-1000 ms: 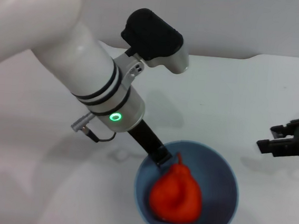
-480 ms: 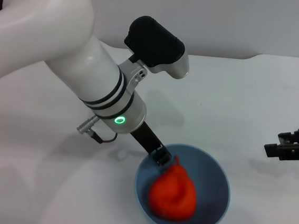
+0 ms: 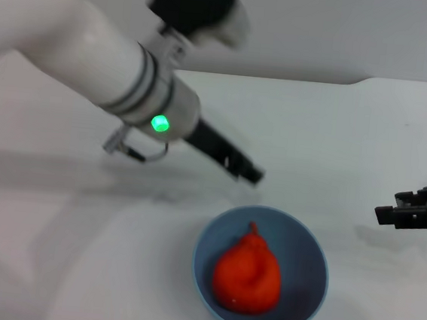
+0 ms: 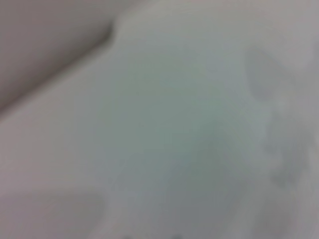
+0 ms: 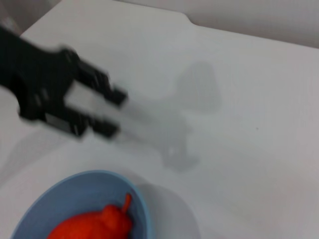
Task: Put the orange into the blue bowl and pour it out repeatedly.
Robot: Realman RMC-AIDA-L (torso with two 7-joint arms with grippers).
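The orange lies inside the blue bowl, which stands upright on the white table near its front edge. My left gripper hangs above and behind the bowl's far left rim, clear of it, open and empty. The right wrist view shows it with its fingers apart, and also the bowl and the orange. My right gripper is at the right edge, level with the bowl's far rim, open and empty.
The white table ends in a back edge with a step at the far right, against a grey wall. The left wrist view shows blurred white table and, at the upper left, its back edge and the grey wall.
My left gripper has let go of the bowl's rim, lifted out of the bowl and pulled up and back, slightly right. The orange stays in the bowl. The right gripper has barely moved.
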